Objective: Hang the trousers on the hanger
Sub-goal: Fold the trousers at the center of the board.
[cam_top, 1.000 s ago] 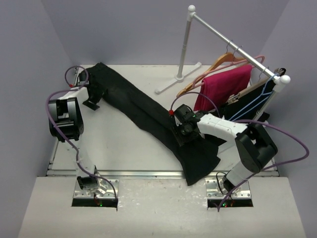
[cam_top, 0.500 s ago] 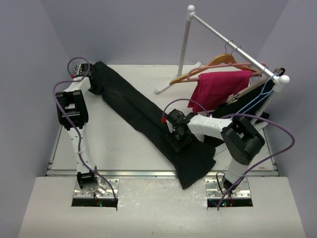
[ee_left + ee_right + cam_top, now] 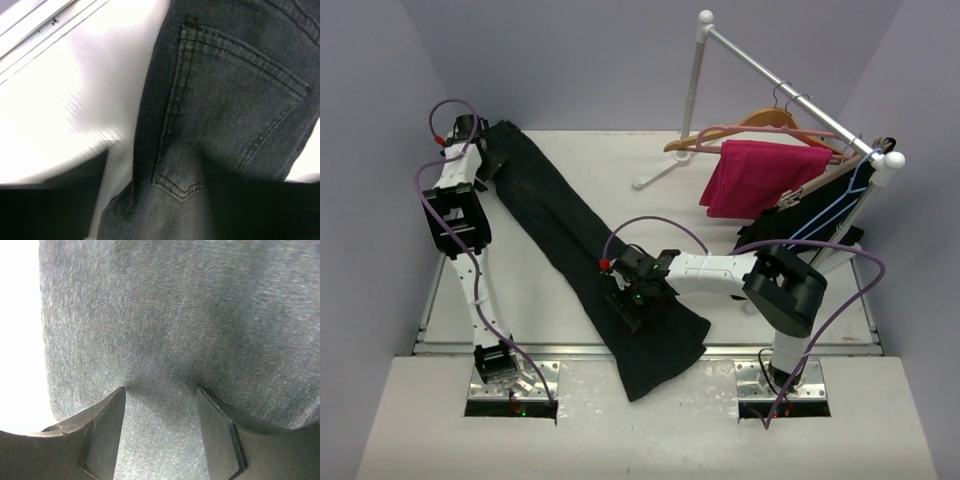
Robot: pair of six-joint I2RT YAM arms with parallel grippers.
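The black trousers [image 3: 560,230] lie stretched diagonally across the table, waist at the back left, leg ends hanging over the near edge. My left gripper [image 3: 488,150] is at the waist. In the left wrist view its dark fingers stand wide apart around the back pocket [image 3: 225,100], open [image 3: 160,192]. My right gripper [image 3: 638,298] is down on the lower legs. Its fingers [image 3: 107,425] are open, tips pressed into flat fabric [image 3: 161,390]. The tan wooden hanger [image 3: 760,122] hangs from the rail at the back right, apart from both grippers.
A white clothes rack [image 3: 790,95] stands at the back right. It carries a magenta garment [image 3: 760,180] on a pink hanger, a black garment [image 3: 810,215] on a flat wooden hanger, and a blue wire hanger [image 3: 840,200]. A metal strip [image 3: 550,350] marks the table's near edge.
The trousers have slid left and toward the near edge. My right gripper moved left with the legs, and my left gripper moved to the back left corner with the waist.
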